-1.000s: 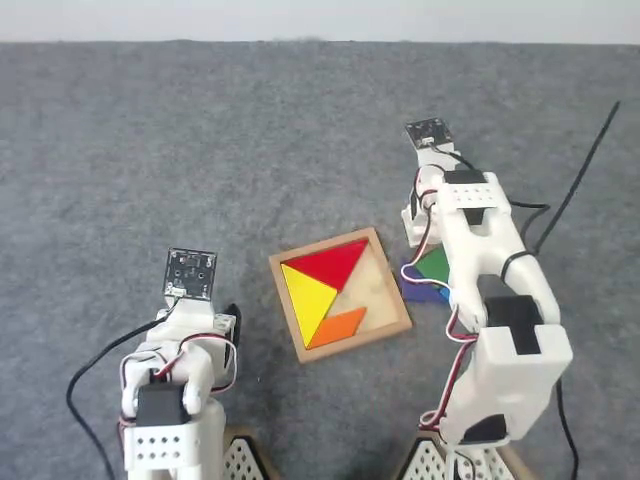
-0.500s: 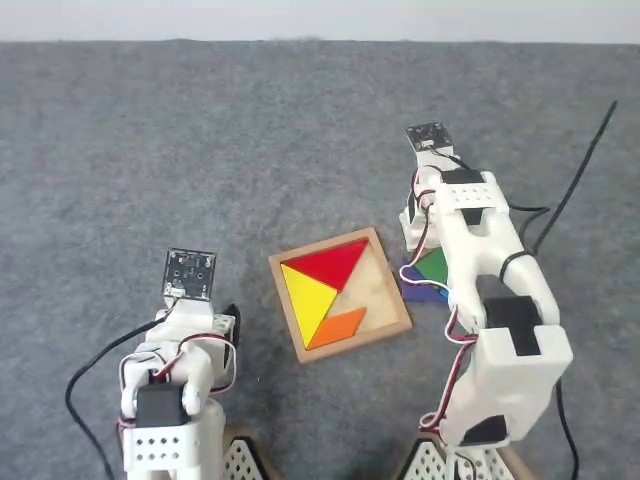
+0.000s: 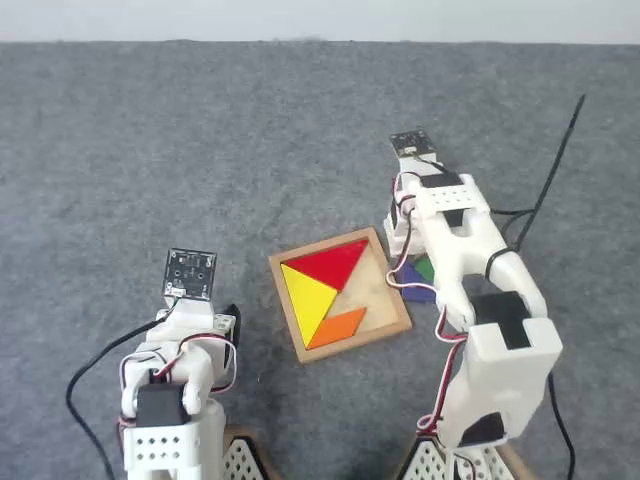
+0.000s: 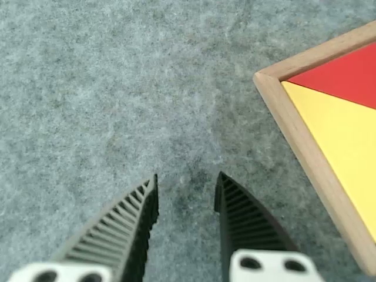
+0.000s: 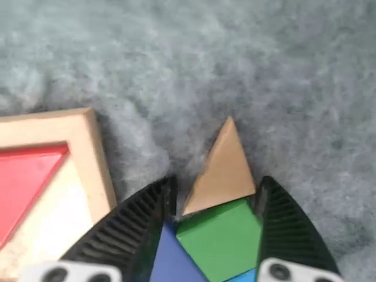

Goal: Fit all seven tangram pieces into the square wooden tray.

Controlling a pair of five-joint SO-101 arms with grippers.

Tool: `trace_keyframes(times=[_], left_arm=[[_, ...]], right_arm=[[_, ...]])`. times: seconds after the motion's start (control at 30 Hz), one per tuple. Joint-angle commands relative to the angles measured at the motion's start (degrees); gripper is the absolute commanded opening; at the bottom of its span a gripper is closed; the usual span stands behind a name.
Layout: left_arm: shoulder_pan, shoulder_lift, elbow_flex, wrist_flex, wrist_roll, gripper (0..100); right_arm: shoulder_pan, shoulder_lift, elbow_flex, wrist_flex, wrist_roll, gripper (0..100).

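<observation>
The square wooden tray (image 3: 357,342) lies mid-table with a red triangle (image 3: 330,265), a yellow triangle (image 3: 307,295) and an orange piece (image 3: 340,325) in it. Its right part is bare wood. Just right of the tray, my right gripper (image 5: 216,183) is open low over the loose pieces. Its fingers stand on either side of a tan triangle (image 5: 220,167). A green square (image 5: 220,238) and a blue piece (image 5: 167,261) lie beside that triangle. From above, the green square (image 3: 425,268) and a purple piece (image 3: 418,291) peek out from under the arm. My left gripper (image 4: 187,179) is open above bare carpet, left of the tray corner (image 4: 265,82).
Grey carpet covers the whole table, with free room behind and left of the tray. A black cable (image 3: 555,160) runs off to the right behind the right arm. Both arm bases stand at the near edge.
The right arm has swung left toward the tray and now covers more of the green and purple pieces. The left arm and the tray have not moved.
</observation>
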Motion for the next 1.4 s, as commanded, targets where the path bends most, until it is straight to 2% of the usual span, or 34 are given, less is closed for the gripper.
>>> trace_keyframes(times=[0.0, 0.33, 0.53, 0.87, 0.97, 1.17, 1.37], left_arm=[[0.09, -1.58, -0.48, 0.53, -0.35, 15], [0.09, -1.58, -0.48, 0.53, -0.35, 15], [0.09, -1.58, -0.48, 0.53, -0.35, 15], [0.09, -1.58, -0.48, 0.53, -0.35, 15], [0.09, -1.58, -0.48, 0.53, -0.35, 15], [0.09, -1.58, -0.48, 0.53, -0.35, 15], [0.09, -1.58, -0.48, 0.53, -0.35, 15]], right_arm=[[2.33, 2.33, -6.24, -0.4, -0.7, 20.5], [2.24, 3.74, -9.23, 3.03, -0.7, 19.0], [2.24, -2.24, -7.47, 2.86, -0.53, 14.7], [1.98, -11.12, 0.44, -1.45, 0.26, 13.9], [-0.48, -14.46, 2.81, -1.89, 3.69, 13.9], [-10.42, -22.37, 13.1, -7.78, 12.31, 13.9], [-16.04, -31.87, 24.09, -12.35, 24.26, 13.9]])
